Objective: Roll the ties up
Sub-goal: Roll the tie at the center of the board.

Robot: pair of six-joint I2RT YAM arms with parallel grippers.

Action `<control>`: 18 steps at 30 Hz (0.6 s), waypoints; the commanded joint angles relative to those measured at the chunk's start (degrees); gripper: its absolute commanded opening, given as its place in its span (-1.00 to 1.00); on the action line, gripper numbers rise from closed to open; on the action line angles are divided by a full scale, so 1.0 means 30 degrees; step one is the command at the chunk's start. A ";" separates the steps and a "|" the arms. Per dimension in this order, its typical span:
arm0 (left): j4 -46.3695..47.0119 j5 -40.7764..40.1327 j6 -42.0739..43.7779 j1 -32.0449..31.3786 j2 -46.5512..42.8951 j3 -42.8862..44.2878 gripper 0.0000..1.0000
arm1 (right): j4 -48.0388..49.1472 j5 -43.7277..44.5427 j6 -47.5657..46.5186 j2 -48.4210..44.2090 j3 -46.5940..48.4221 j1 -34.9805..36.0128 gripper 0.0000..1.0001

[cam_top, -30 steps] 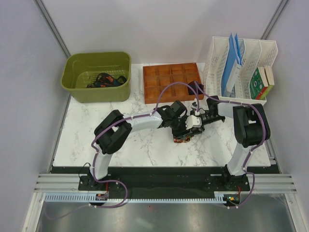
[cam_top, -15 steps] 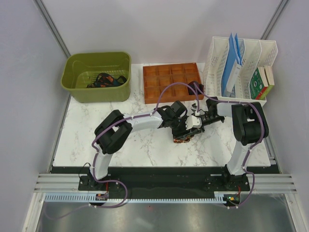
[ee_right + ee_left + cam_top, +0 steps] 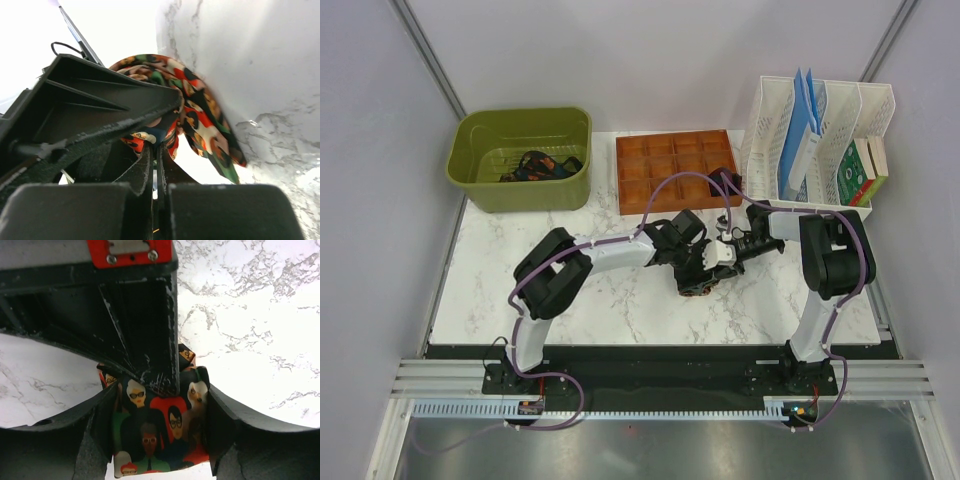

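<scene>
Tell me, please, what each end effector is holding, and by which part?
Both hold one rolled tie. The left end effector clamps the roll's two sides; the right end effector seems to pinch a fold at its edge.

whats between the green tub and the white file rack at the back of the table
An orange compartment tray lies between the green tub and the white file rack. The top external view shows it.
</scene>
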 commanded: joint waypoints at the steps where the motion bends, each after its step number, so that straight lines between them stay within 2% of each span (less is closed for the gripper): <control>1: -0.0850 0.0202 -0.0313 0.0195 -0.1267 -0.0557 0.40 | 0.0715 0.4098 -0.0754 0.0804 0.0097 -0.0138 -1.00; 5: -0.0556 0.0203 -0.0343 0.0225 -0.1591 -0.0792 0.50 | 0.0715 0.4595 -0.0784 0.0863 0.0185 -0.0138 -1.00; 13: -0.0380 0.0174 -0.0284 0.0284 -0.2031 -0.0997 0.54 | 0.0744 0.6089 -0.0550 0.1244 0.0595 -0.0197 -1.00; 16: -0.0352 0.0202 -0.0021 0.0313 -0.1885 -0.1143 0.40 | 0.0773 0.6179 -0.0404 0.1332 0.0712 -0.0226 -1.00; 18: -0.0525 0.0406 0.0301 0.0400 -0.1477 -0.1231 0.11 | 0.0803 0.5801 -0.0344 0.1332 0.0829 -0.0197 -1.00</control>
